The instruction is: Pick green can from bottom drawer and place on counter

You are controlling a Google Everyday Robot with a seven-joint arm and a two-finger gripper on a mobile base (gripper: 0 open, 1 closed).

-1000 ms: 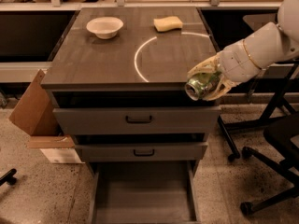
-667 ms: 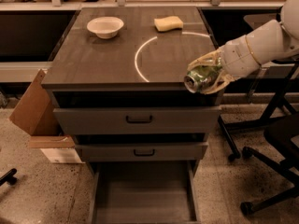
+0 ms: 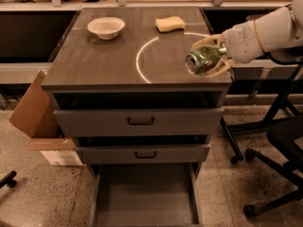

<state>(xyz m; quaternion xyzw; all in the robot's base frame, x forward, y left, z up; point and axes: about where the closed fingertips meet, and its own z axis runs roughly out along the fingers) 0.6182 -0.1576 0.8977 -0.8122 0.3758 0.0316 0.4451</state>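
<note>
Green can (image 3: pixel 201 61) tilted sideways in my gripper (image 3: pixel 211 56), fingers clamped round it, above counter (image 3: pixel 104 60) edge; early release risks roll-off

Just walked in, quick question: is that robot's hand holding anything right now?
Gripper: jaws shut on the green can, which lies tilted on its side by the counter's front right corner.

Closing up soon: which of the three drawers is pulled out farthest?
The bottom drawer, floor exposed; the two above are barely out. The gripper holds the green can over the counter at its right edge.
</note>
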